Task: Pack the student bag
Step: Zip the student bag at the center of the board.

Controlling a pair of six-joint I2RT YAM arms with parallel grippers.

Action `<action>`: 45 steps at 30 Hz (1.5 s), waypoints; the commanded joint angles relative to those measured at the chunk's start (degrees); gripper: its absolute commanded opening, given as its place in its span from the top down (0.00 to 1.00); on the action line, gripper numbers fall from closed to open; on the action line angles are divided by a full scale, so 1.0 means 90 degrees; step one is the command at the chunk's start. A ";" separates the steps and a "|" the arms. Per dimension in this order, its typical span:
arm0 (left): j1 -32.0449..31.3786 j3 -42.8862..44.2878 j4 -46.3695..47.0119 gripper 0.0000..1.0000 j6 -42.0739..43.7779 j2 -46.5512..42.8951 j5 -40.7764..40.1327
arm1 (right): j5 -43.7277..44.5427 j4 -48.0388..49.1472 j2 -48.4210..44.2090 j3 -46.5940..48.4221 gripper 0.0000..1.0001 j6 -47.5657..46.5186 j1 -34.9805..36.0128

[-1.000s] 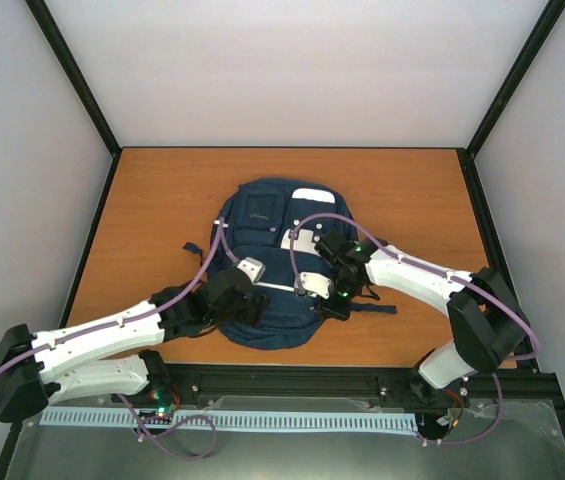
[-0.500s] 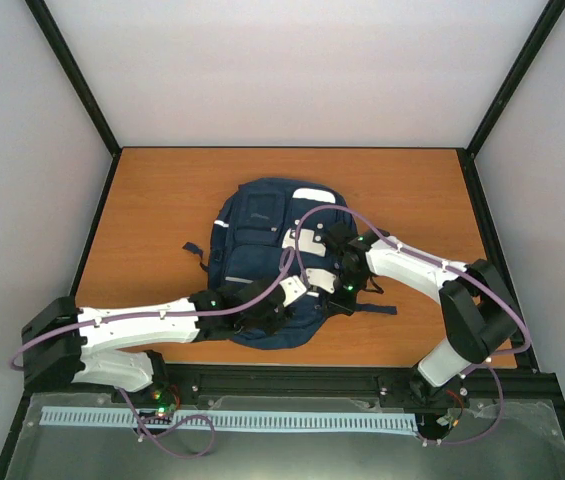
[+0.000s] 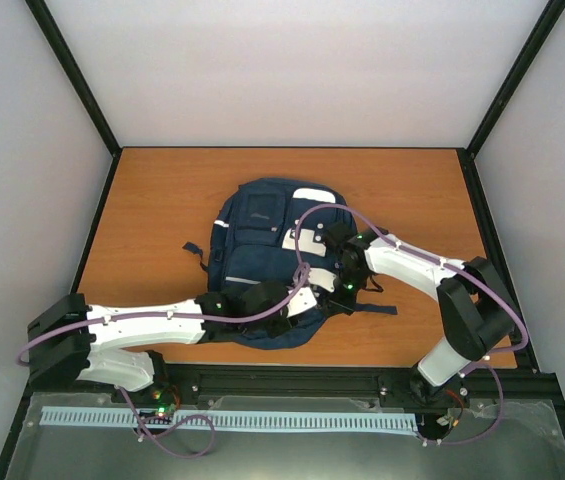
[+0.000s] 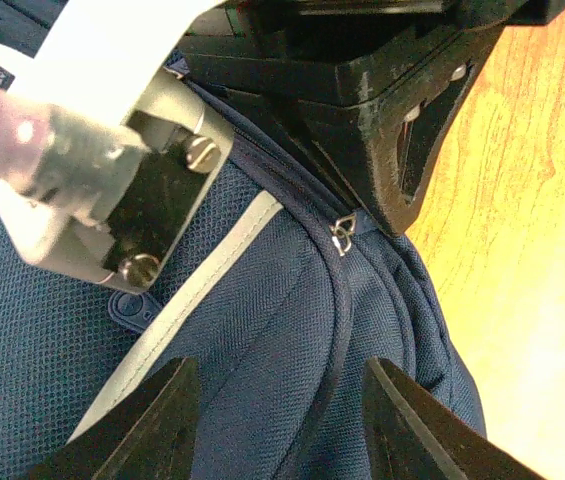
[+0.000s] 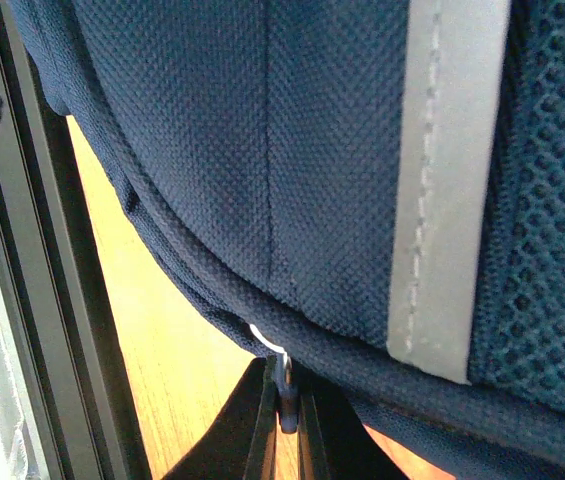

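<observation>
Navy blue fabric student bag (image 3: pixel 257 225) with white reflective stripes is lying flat near the middle of the orange wooden tabletop (image 3: pixel 162 200), slightly toward its near edge. The right gripper (image 5: pixel 284 420) is pinching a small metal zipper pull (image 5: pixel 280 375) on the bag's near right side, fingers clenched. The left gripper (image 4: pixel 277 395) is sitting over the bag's near end, its fingers spread apart and grasping nothing.

Orange wood table (image 3: pixel 162 200) w/ black frame posts (image 3: pixel 72 75), white walls (image 3: pixel 292 70).
</observation>
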 commanded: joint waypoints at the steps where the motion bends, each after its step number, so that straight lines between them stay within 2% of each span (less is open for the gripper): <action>1: -0.0104 -0.0012 0.0174 0.53 0.0373 0.0103 -0.0062 | -0.0006 -0.0088 0.0120 0.0199 0.97 -0.0043 -0.0092; 9: -0.0719 0.0389 0.0029 0.65 0.0803 0.1166 -0.1565 | -0.0137 -0.0127 0.0215 0.0227 0.97 0.0011 -0.0097; 13: -0.0873 0.0444 0.0221 0.84 0.0792 0.1202 -0.2108 | 0.0001 -0.0149 0.0211 0.0215 0.97 0.0010 -0.0125; 17: -0.0889 0.0284 0.0367 0.94 0.0653 0.0925 -0.2245 | 0.0410 0.0025 0.0151 0.0256 0.97 0.0140 -0.0345; 23: -0.0889 -0.0033 0.0398 0.97 0.0478 0.0378 -0.2259 | 0.1318 0.0421 0.0251 0.0456 0.97 0.0334 -0.0719; 35: -0.0889 -0.0213 0.0630 0.97 0.0090 0.0263 -0.2130 | 0.1679 0.0959 0.0581 0.0972 0.96 0.0901 -0.0960; 40: -0.0889 -0.0104 0.0653 0.96 -0.0096 0.0483 -0.2174 | 0.1517 0.0862 0.0245 0.0837 0.85 0.0966 -0.0964; 41: -0.0889 -0.0068 0.0676 0.96 -0.0143 0.0588 -0.2223 | 0.1512 0.0862 0.0011 0.0778 0.80 0.0978 -0.0974; 43: -0.0889 0.0009 0.0746 0.96 -0.0255 0.0823 -0.2407 | 0.1449 0.0867 -0.0398 0.0681 0.61 0.1033 -0.1042; 45: -0.0881 0.0051 0.0991 0.96 -0.0313 0.1030 -0.2539 | 0.1191 0.0893 -0.0849 0.0577 0.49 0.1070 -0.1239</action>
